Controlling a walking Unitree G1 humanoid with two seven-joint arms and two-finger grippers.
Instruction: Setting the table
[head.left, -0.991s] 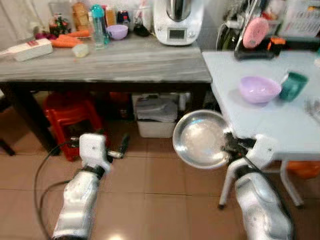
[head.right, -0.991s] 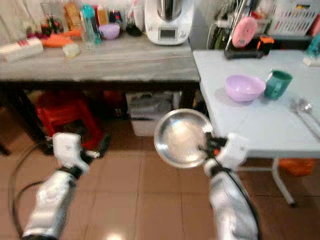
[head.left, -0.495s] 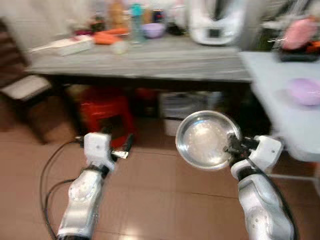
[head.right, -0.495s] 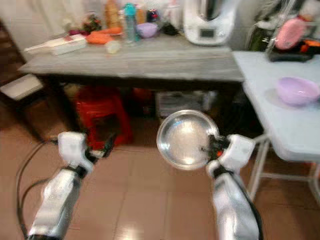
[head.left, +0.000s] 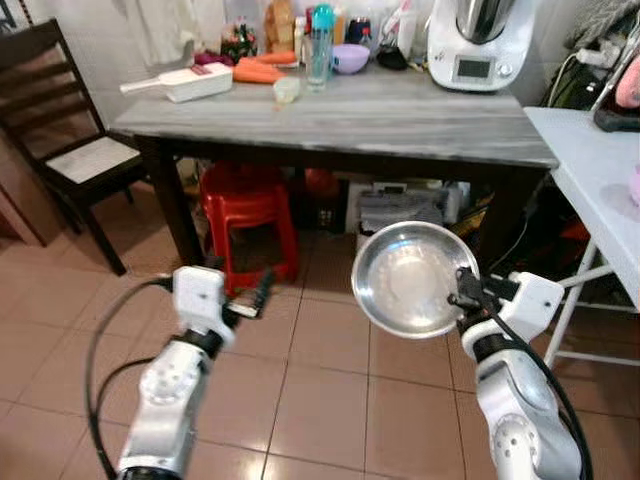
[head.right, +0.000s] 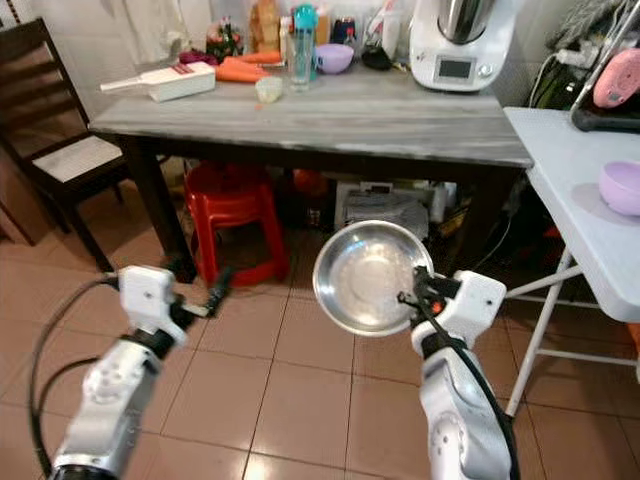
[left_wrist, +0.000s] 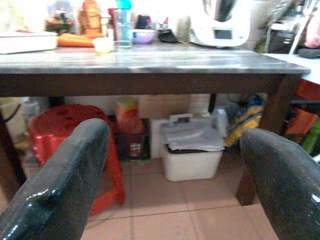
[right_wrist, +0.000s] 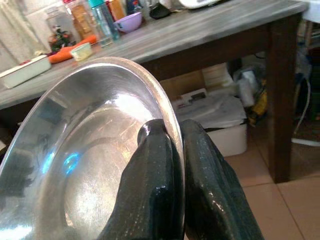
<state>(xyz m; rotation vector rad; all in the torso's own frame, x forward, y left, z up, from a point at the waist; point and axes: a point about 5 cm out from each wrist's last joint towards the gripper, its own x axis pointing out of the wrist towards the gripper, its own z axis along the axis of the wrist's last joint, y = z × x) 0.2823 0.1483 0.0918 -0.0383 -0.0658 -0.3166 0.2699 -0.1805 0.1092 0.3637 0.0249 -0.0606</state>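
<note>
- Swung left with the camera since a moment ago: chair (head.left: 60, 130) now visible beside the grey table (head.left: 400, 120)
- Right gripper (head.left: 462, 296) pinching the metal bowl (head.left: 408, 278) by its rim, over the tiled floor (head.left: 330, 400)
- Left gripper (head.left: 258, 292) spread wide, holding nothing, near the red stool (head.left: 245, 205)

- Two silver arms with a smooth, hard shell, each widening toward the lower edge of the head views.
- White boxy wrist housing on the left arm (head.left: 198, 295), with rounded corners and a dark collar beneath it.
- Matching white housing on the right arm (head.left: 532, 300), also above a dark collar.
- Thick black cable looping out from the left wrist and curving down beside the arm.
- Thinner black cable running along the right forearm.
- Left gripper (left_wrist: 175, 165): two broad, glossy black fingers (left_wrist: 65, 170) with rounded tips.
- Right gripper (right_wrist: 172, 150): same glossy black fingers (right_wrist: 155, 200), smooth with bright highlights.
</note>
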